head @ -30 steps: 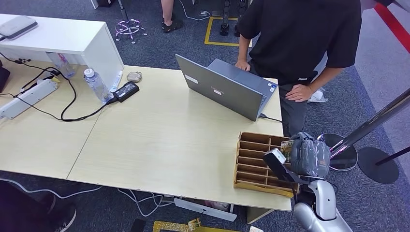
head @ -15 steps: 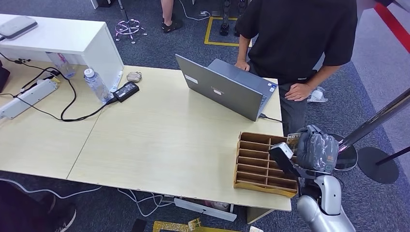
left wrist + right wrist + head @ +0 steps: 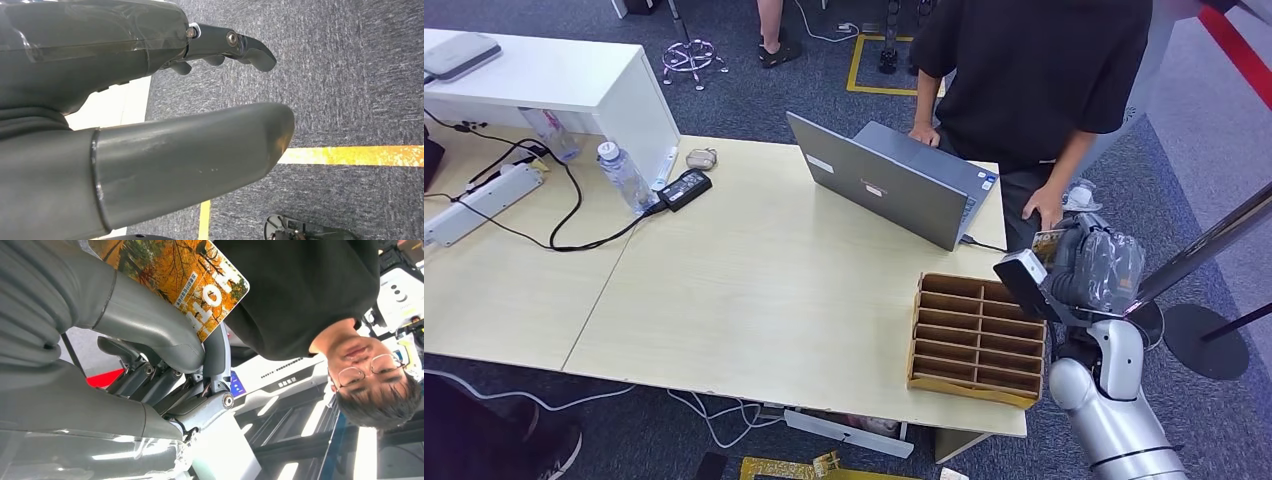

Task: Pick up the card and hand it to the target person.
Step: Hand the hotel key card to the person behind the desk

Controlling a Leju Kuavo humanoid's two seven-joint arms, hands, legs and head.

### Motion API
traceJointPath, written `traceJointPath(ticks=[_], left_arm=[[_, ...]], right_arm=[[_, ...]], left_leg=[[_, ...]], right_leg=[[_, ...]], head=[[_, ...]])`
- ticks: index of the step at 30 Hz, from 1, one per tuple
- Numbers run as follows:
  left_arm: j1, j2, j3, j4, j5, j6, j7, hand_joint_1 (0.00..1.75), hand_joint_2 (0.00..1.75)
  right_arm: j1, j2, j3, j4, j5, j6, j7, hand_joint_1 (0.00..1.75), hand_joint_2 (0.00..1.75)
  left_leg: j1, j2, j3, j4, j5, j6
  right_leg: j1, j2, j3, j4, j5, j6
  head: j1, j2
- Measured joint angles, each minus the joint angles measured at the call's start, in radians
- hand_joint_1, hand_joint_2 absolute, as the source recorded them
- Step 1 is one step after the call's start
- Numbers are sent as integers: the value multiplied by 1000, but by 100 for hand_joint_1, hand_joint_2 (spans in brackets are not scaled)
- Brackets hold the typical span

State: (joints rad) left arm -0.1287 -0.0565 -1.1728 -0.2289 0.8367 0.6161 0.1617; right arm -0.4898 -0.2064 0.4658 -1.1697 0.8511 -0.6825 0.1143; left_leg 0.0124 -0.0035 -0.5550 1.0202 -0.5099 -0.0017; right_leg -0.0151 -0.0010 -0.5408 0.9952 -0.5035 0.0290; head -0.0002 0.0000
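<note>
Beyond the table's (image 3: 754, 300) right edge, the right hand (image 3: 1096, 268) holds the card (image 3: 186, 276) up toward the person (image 3: 1034, 80), thumb and fingers clamped on it, so the pick-up looks done, with the rack (image 3: 976, 338) at the near right corner left behind. What remains, as I judge it, is the handover: the person's hand (image 3: 1045, 207) hangs just beside the card but has not taken it. On the card's autumn-forest print, large white letters and a small printed strip are too turned to read; the left hand (image 3: 150, 115) hangs over carpet, fingers apart, holding nothing.
</note>
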Motion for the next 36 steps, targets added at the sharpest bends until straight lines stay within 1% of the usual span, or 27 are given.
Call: traceJointPath(ticks=[7, 14, 23, 25, 26, 27, 29, 30, 31, 32, 36], left_arm=[[0, 11, -1, 0, -12, -12, -7, 0, 0], [-1, 17, -2, 0, -15, -18, -10, 0, 0], [-1, 25, -3, 0, -20, -28, -11, 0, 0], [-1, 26, -3, 0, -21, -26, -11, 0, 0], [-1, 27, -3, 0, -22, -23, -11, 0, 0], [-1, 27, -3, 0, -23, -17, -10, 0, 0], [-1, 27, -4, 0, -25, -4, -8, 0, 0], [-1, 26, -6, 0, -26, 0, -7, 0, 0], [-1, 26, -7, 0, -26, 2, -6, 0, 0], [-1, 26, -8, 0, -27, 3, -5, 0, 0], [-1, 26, -10, 0, -28, 3, -4, 0, 0]], right_arm=[[-102, 32, 12, 123, -40, 0, -12, 175, 175], [-173, 59, 22, 259, -64, 0, -25, 175, 175], [-207, 78, 24, 373, -49, 0, -46, 175, 175], [-208, 81, 16, 382, -36, 0, -52, 170, 175], [-208, 83, 12, 386, -32, 0, -54, 162, 175], [-207, 84, 9, 391, -28, 0, -55, 128, 175], [-207, 87, 1, 400, -18, 0, -59, 48, 175], [-207, 88, -4, 404, -12, 0, -60, 13, 175], [-207, 89, -8, 409, -5, 0, -60, 3, 175], [-207, 89, -12, 413, 1, 0, -60, 0, 175], [-207, 91, -21, 429, 16, 0, -56, 0, 175]], left_leg=[[0, 0, 0, 0, 0, 0], [0, -1, 0, 0, 0, 0], [0, -1, 0, 0, 0, 0], [0, -1, 0, 0, 0, 0], [0, -1, 0, 0, 0, 0], [0, -1, 0, 0, 0, 0], [0, -1, 0, 0, 0, 0], [0, -1, 0, 0, 0, 0], [0, -1, 0, 0, 0, 0], [0, -1, 0, 0, 0, 0], [0, -1, 0, 0, 0, 0]], right_leg=[[0, 0, 0, 0, 0, 0], [0, -1, 0, 0, 0, 0], [0, -1, 0, 0, 0, 0], [0, -1, 0, 0, 0, 0], [0, -1, 0, 0, 0, 0], [0, -1, 0, 0, 0, 0], [0, -1, 0, 0, 0, 0], [0, -1, 0, 0, 0, 0], [0, -1, 0, 0, 0, 0], [0, -1, 0, 0, 0, 0], [0, -1, 0, 0, 0, 0]], head=[[0, 0], [0, 0], [0, 0], [0, 0], [0, 0], [0, 0], [0, 0], [0, 0], [0, 0], [0, 0], [0, 0]])
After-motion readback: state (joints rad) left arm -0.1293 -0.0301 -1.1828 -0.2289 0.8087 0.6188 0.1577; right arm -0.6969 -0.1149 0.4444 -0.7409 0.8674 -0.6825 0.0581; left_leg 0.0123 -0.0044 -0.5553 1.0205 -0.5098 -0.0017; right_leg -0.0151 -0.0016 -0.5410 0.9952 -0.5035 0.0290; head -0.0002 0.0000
